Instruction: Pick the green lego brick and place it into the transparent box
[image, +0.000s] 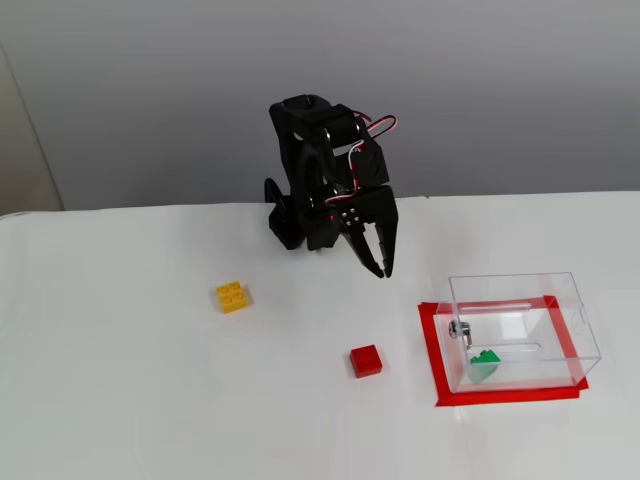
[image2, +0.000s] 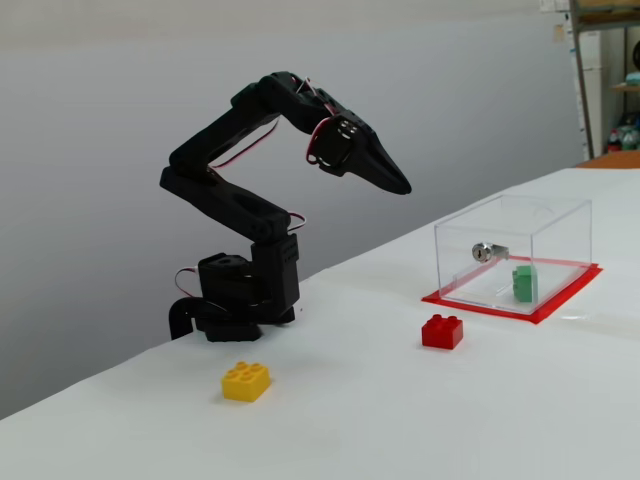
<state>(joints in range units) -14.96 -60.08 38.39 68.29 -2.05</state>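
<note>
Black two-finger gripper hangs empty, fingers nearly together, apart from the clear plastic box below-right, small green studded brick tilted inside.

one fixed view looks down from high in front of the arm's base, facing the back wall, with the transparent box at right. the other fixed view sits well above the table, looking down at a slant, off to the side of the base, and closer. both share base, box, yellow brick and red brick.
</note>
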